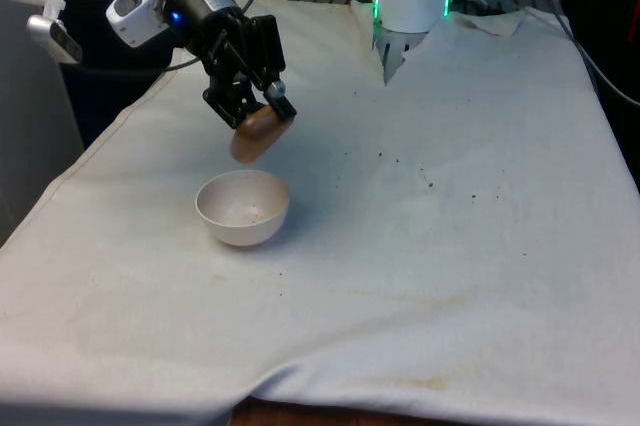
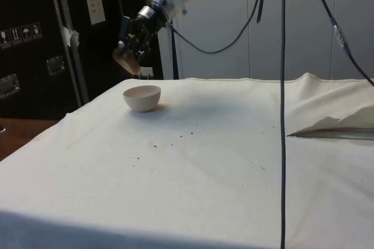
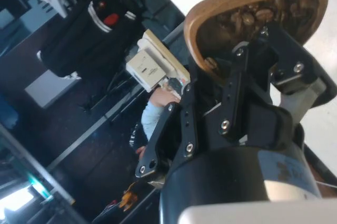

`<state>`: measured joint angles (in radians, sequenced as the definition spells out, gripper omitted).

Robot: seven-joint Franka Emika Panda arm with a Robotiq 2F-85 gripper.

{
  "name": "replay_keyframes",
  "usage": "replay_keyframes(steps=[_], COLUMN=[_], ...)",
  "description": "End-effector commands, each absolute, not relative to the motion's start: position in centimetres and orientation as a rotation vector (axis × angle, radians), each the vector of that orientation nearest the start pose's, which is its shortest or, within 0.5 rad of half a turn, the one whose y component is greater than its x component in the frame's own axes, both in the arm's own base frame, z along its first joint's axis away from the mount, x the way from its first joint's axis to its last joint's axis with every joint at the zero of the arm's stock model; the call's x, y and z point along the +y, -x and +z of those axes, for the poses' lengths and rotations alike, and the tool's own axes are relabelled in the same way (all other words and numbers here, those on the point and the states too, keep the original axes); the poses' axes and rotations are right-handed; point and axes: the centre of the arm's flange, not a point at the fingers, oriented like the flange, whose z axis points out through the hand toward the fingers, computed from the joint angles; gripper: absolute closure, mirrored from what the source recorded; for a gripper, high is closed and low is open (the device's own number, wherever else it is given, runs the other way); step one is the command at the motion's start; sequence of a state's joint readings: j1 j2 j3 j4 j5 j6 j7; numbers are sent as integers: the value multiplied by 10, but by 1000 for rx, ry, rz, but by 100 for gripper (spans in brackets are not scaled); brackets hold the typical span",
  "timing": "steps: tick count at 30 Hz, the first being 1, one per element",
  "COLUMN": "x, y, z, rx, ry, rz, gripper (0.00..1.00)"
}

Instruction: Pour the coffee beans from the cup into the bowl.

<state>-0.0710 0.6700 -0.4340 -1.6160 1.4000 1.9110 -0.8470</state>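
- The black two-finger end effector (image 1: 262, 109) is clamped on a small brown wooden cup (image 1: 259, 134), one finger inside the rim and one outside, as the wrist view shows (image 3: 247, 71)
- The cup (image 2: 125, 60) is held in the air, tipped steeply with its mouth turned downward and sideways
- Dark brown coffee beans (image 3: 263, 11) lie inside the cup, gathered against its inner wall
- A round white bowl (image 1: 243, 207) stands upright on the worktop just below the end effector, apart from the cup; in the side view the bowl (image 2: 142, 97) sits a little below and beside the cup's lower edge
- The inside of the bowl looks pale with a faint speckling at the bottom; whether any beans lie in it I cannot tell
- The white cloth (image 1: 430, 246) covering the worktop carries a scatter of small dark specks (image 1: 425, 181), well apart from the end effector, out past the bowl on the front view's right
- In the wrist view, a person's light blue sleeve (image 3: 152, 116) shows behind the end effector
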Motion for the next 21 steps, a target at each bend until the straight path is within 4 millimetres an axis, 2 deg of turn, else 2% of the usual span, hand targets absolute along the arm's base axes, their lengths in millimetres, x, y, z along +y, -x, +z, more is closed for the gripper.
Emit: replay_keyframes(steps=[1,21], x=[-233,-249], y=[-652,-645], z=[268,260], rx=[369,424], ry=[2165,2013], rz=[-518,-545], gripper=[97,97])
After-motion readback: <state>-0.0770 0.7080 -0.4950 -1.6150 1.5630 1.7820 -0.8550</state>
